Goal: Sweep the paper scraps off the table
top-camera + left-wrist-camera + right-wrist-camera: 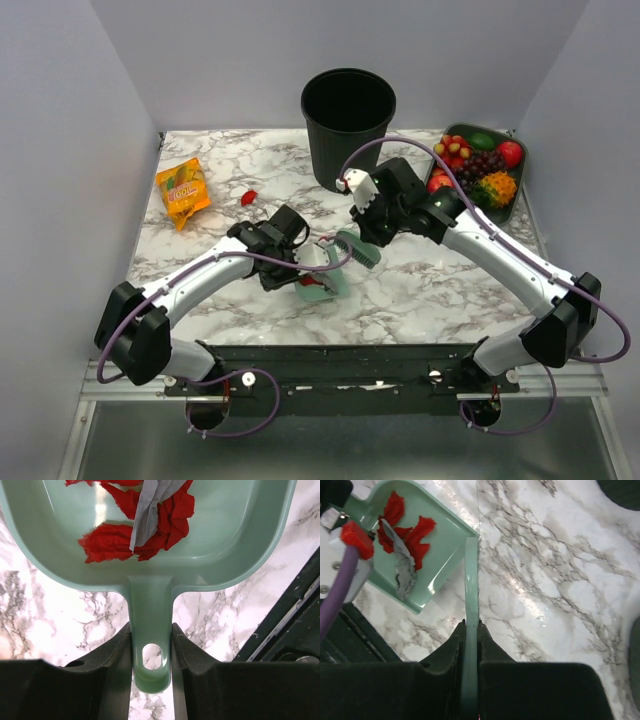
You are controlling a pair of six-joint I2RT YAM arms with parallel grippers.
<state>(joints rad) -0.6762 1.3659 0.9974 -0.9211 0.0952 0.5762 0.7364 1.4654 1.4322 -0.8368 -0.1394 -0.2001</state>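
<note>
Converging over table (440, 300), both arms (200, 278) (505, 258) bent

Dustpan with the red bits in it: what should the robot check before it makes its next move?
1. Hold of the left gripper on the dustpan handle: ok.
2. Hold of the right gripper on the brush: ok.
3. The paper scraps lie inside the pan: ok.
4. All of the table swept: not ok, one red scrap lies near the orange packet.
5. The black bin upright, mouth open: ok.
6. Pan held level: cannot tell.
</note>
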